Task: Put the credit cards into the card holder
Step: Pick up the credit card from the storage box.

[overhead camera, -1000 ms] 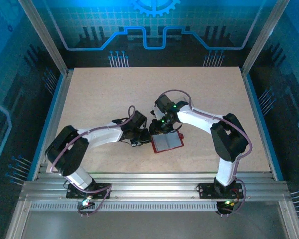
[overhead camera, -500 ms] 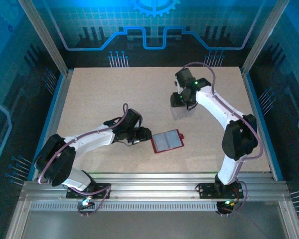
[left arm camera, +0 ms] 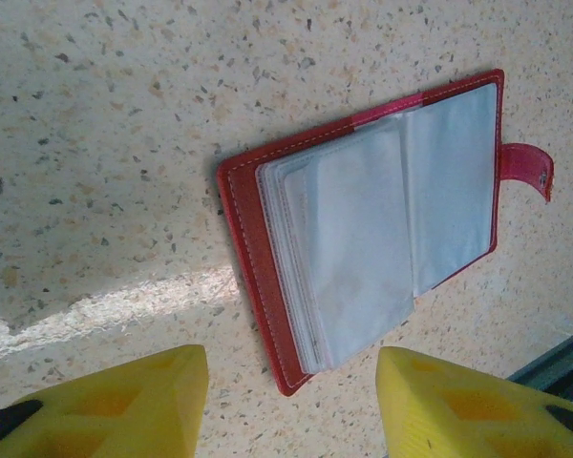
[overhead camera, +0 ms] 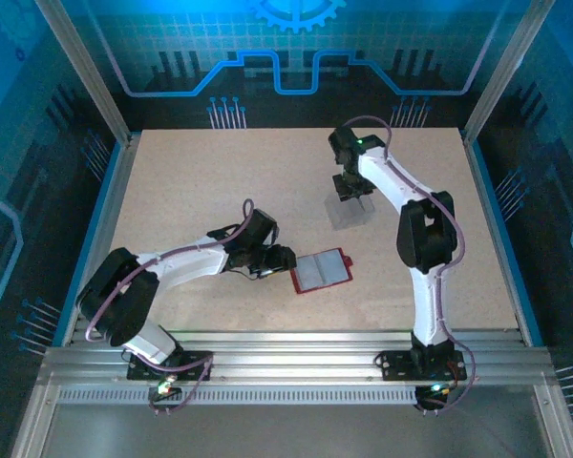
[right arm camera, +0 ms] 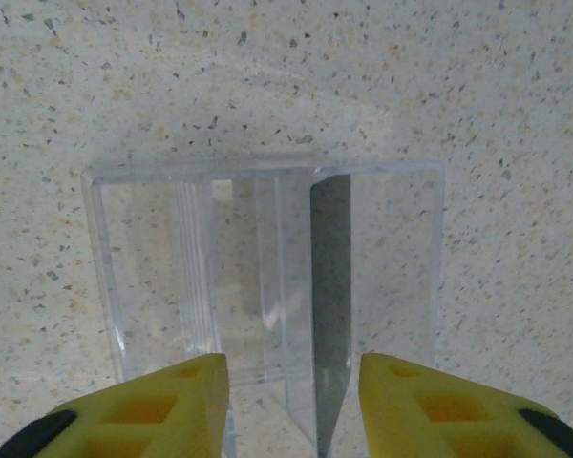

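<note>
The card holder lies open on the table, a dark-red wallet with greyish clear pockets and a snap tab. My left gripper stands open just left of it. Its yellow fingers straddle the wallet's near corner without touching it, with the left gripper low over the table. One credit card stands on edge in a clear plastic box at the far middle. My right gripper hangs over that box, open, and the right gripper has one grey card edge between its fingers, untouched.
The clear box has thin upright walls and dividers around the card. A metal frame borders the speckled table on both sides and a rail runs along the near edge. Bare tabletop lies left of the box and right of the wallet.
My right arm left the wallet and swung to the far clear box. My left gripper let go of the wallet's left edge and opened beside it.
</note>
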`<state>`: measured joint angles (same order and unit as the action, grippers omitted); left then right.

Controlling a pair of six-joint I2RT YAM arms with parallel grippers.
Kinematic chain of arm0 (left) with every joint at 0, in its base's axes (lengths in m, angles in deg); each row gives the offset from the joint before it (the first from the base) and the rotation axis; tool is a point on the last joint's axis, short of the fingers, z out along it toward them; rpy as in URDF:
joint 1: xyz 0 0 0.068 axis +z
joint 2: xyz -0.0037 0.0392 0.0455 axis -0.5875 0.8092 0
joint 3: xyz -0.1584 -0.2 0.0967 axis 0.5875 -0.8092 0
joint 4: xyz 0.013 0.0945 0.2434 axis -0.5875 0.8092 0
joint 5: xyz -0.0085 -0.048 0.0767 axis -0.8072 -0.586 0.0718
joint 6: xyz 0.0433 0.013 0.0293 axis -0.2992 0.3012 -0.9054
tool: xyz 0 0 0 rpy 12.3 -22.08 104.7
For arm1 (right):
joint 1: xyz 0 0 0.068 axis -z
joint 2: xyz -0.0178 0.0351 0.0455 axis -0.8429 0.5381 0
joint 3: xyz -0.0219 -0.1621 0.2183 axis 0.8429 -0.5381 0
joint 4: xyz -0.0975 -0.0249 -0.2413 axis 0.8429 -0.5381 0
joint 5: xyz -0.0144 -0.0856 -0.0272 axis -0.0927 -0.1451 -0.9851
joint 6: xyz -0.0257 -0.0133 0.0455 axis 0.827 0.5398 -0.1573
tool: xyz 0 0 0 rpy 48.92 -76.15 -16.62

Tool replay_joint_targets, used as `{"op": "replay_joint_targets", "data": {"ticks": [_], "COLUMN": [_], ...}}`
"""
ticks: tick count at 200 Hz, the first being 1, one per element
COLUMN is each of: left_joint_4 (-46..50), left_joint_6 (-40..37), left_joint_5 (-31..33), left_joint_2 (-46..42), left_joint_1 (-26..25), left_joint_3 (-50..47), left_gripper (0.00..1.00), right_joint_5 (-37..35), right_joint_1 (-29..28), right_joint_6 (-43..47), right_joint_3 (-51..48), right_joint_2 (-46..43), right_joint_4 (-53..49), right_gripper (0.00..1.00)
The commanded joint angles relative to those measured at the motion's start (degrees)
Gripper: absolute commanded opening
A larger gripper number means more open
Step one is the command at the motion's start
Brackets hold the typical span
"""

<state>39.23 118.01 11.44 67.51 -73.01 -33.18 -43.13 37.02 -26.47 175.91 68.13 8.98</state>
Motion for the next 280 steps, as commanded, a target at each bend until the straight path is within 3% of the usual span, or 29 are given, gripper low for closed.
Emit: {"op": "replay_joint_targets", "data": {"ticks": [1, 87, 167, 229, 280], "left_joint_4": [-0.52, -0.36, -0.27, 0.00, 0.39], "left_joint_6": [-1.59, -1.52, -1.50, -1.50, -1.98], "left_joint_5": [-1.31, -1.43, -1.41, -1.23, -0.86], "left_joint_2": [0.57, 1.18, 1.12, 0.44, 1.62], "left_joint_1": [-0.25, -0.14, -0.05, 0.30, 0.30], "left_joint_3": [0.79, 1.31, 1.36, 0.80, 1.26], "left_gripper": [0.51, 0.51, 0.50, 0.50, 0.50], "right_joint_5": [-1.34, 2.32, 2.11, 2.08, 0.24], "right_joint_1": [1.28, 2.83, 3.36, 3.47, 2.69], "right_joint_6": [1.42, 1.99, 2.04, 2.13, 1.10], "right_joint_3": [2.96, 4.31, 5.15, 5.78, 4.96], "right_joint_2": [1.47, 4.04, 4.56, 5.48, -0.24], "right_joint_4": [-3.46, -4.09, -4.85, -5.67, -4.97], "right_gripper": [0.39, 0.29, 0.07, 0.00, 0.00]}}
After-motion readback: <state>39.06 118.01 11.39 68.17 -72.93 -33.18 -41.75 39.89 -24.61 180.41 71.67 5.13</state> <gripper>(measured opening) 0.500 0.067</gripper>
